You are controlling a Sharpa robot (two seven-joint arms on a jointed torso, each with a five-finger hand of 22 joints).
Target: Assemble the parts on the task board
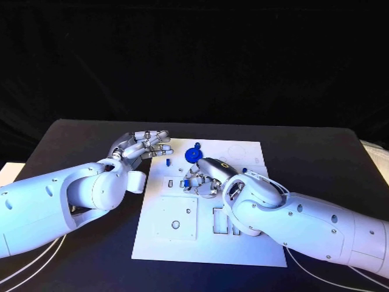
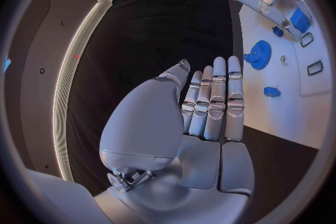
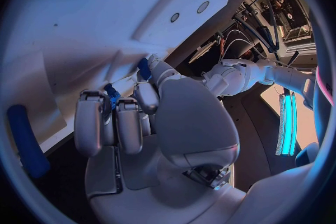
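Note:
The white task board [image 1: 205,234] lies in the middle of the black table. My right hand [image 1: 208,175] hovers over the board's middle with its fingers curled round a small blue part [image 1: 188,182]. In the right wrist view that blue part [image 3: 112,94] shows between the fingers [image 3: 91,120]. A blue gear [image 1: 194,156] lies on the board just beyond the right hand, and a small blue piece [image 1: 166,163] lies to its left. My left hand [image 1: 144,146] hovers at the board's far left corner and holds nothing. Its fingers [image 2: 213,103] are straight, with the gear [image 2: 258,55] ahead of them.
Several empty cut-outs [image 1: 176,224] mark the near half of the board. Bare black table [image 1: 326,158] lies to the right of the board and behind it. A long blue piece [image 3: 27,140] shows at the rim of the right wrist view.

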